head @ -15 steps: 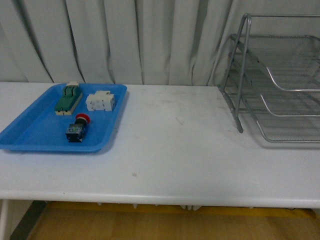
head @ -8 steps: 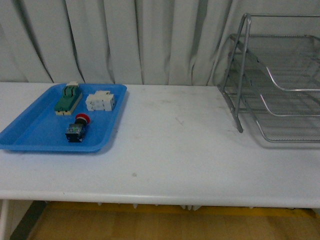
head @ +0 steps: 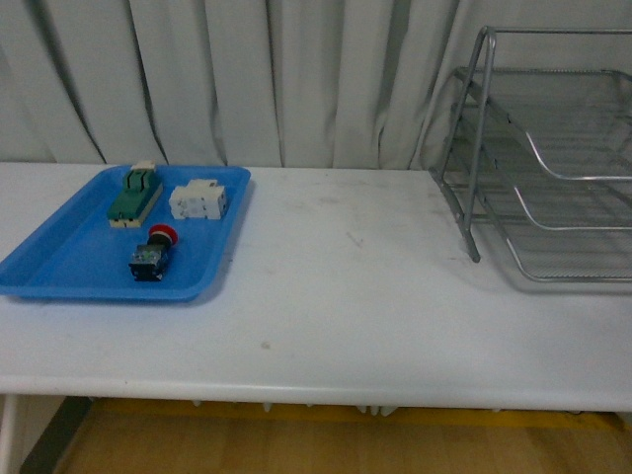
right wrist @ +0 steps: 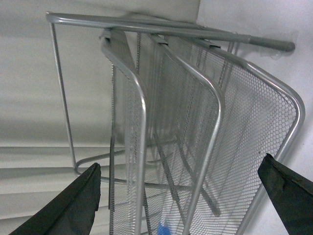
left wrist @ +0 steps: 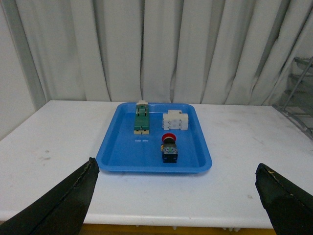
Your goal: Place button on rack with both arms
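left gripper [left wrist: 175, 166]: two black fingers [left wrist: 63, 203] spread wide apart, nothing between them; the flat blue plastic tray lies on the table ahead of it.
blue tray [head: 59, 262]: flat blue plastic tray with a raised rim, at about 9 o'clock on the table in the front view, holding three parts.
green switch [head: 135, 195]: long green-and-cream switch lying flat in the tray, at 11 o'clock from the button.
button [head: 153, 252]: small push-button with a round red mushroom cap and a dark black-blue blocky body, lying on its side in the blue tray, cap toward 12 o'clock, apart from the other two parts.
white block [head: 198, 200]: white rectangular plastic block at 1 o'clock from the button, just beside the green switch.
table [head: 346, 296]: white table top, faintly scuffed, with pale pleated curtain [head: 276, 79] behind it.
rack [head: 553, 168]: large silver three-tier wire-mesh letter tray on a tubular metal frame, at 3 o'clock on the table, well apart from the blue tray.
right gripper [right wrist: 179, 163]: black fingers [right wrist: 63, 205] spread wide, gripping nothing; the rack's mesh tiers fill its view.
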Motion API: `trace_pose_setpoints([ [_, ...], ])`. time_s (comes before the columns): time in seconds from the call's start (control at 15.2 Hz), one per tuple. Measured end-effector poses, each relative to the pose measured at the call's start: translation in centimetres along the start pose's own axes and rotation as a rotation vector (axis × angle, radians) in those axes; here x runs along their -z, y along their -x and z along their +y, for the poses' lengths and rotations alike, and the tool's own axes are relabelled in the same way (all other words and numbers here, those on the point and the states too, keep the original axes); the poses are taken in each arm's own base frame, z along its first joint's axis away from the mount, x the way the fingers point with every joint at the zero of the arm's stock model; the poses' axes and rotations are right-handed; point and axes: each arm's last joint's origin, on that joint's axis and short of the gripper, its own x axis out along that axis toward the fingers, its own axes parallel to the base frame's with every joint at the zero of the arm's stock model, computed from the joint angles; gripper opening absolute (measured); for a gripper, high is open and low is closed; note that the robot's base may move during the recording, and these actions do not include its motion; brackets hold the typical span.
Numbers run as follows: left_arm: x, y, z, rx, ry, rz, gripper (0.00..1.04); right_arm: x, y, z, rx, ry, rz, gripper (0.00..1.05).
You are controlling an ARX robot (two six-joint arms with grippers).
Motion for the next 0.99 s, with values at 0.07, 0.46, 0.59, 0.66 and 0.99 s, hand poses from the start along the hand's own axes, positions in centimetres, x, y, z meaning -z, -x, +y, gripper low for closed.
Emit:
trace_pose_setpoints([
  [0.07,0.0,0.0,0.0,0.000,0.000,0.000,0.98,0.6,-0.5,-0.4,0.009,-0.005,0.011,0.98],
  [0.46,0.0,0.0,0.0,0.000,0.000,0.000,0.98,4.4,-2.9,-1.5,0.039,-0.001,0.099,0.98],
  [0.59,0.0,0.0,0.0,0.000,0.000,0.000,0.98,4.9,-3.7,-1.9,0.066,-0.003,0.111,0.98],
  [0.66,0.0,0.0,0.0,0.000,0.000,0.000,0.98,4.8,-4.0,-1.7,0.061,0.004,0.112,0.98],
  [0.99,0.0,0.0,0.0,0.000,0.000,0.000,0.98,4.4,-5.3,-1.4,0.074,0.026,0.108,0.98],
])
